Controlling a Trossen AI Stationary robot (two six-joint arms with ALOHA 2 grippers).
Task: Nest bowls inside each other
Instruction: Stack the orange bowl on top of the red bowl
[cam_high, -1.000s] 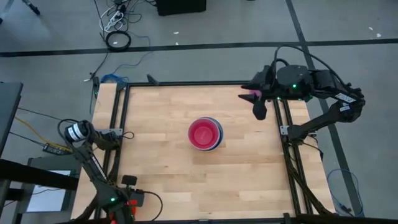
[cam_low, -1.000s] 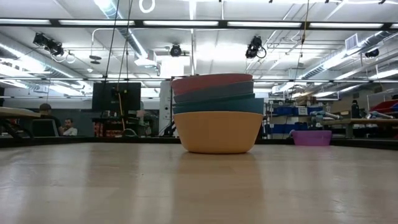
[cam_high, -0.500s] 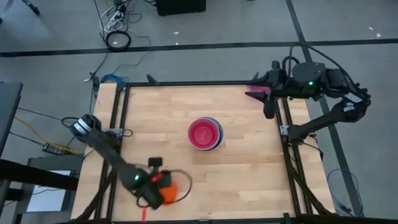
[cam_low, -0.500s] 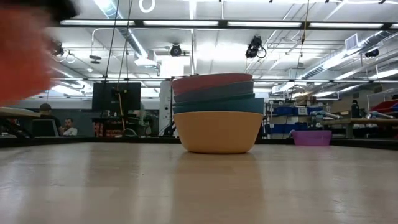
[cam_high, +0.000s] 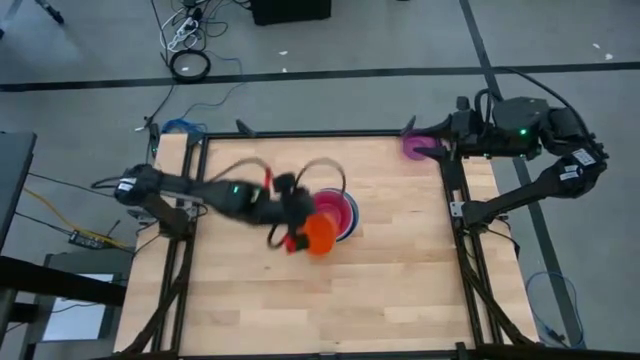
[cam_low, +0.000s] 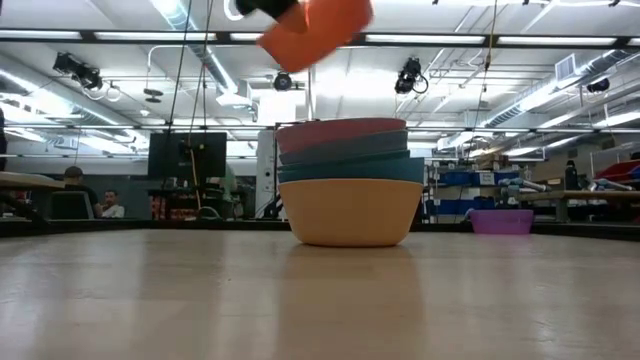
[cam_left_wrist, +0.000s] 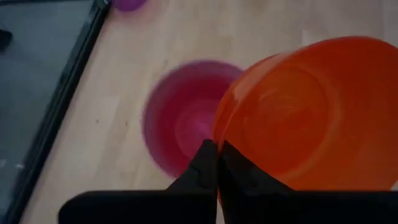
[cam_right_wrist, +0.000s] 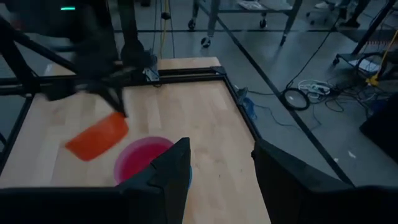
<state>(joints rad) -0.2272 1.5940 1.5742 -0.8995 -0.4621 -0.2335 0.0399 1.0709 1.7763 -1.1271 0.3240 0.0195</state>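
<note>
A stack of nested bowls (cam_high: 338, 212) stands on its base at the table's middle, a pink-red bowl (cam_left_wrist: 180, 118) on top; the low view shows the stack (cam_low: 350, 185) with a cream bowl lowest. Above the stack's near-left side hangs an orange bowl (cam_high: 321, 236), with my left gripper (cam_high: 301, 238) shut on it. A purple bowl (cam_high: 418, 146) rests on its base at the table's far right corner. Above that corner my right gripper (cam_right_wrist: 221, 143) stands open, with nothing between its fingers. My left gripper pinches the orange bowl's rim (cam_left_wrist: 219, 142) between its two fingers, one on each side of the wall. The fingers slant down from the table's left. The bowl (cam_low: 318, 28) is lifted clear, tilted, higher than the stack's top.
A black frame (cam_high: 447, 200) runs around the table's edges. Bare wood lies on every side of the stack. Beyond the table the low view shows a workshop with seated people (cam_low: 90, 200) far off.
My left gripper has swung from the table's near left corner up and toward the middle, turning as it went, with the orange bowl in its fingers; the bowl now hangs tilted by the stack. My right gripper has drawn back toward the table's right edge, uncovering the purple bowl.
</note>
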